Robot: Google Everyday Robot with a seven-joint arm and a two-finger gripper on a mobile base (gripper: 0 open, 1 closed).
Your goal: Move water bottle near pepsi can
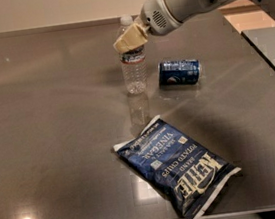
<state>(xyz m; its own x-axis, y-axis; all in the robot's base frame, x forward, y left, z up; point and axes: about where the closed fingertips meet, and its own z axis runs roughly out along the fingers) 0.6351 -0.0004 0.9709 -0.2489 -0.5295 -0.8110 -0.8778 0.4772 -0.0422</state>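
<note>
Because your gripper (128, 39) clasps the clear plastic water bottle (135, 74) below its cap, it stands upright near the bench's (56, 142) far edge, beside the dark blue pepsi can (179, 72).

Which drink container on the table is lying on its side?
The pepsi can: it lies on its side, while the water bottle is upright with the gripper clamped at its neck.

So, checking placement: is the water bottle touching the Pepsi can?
Apart. The camera view shows table between water bottle and Pepsi can; the hand grips the bottle's neck.
</note>
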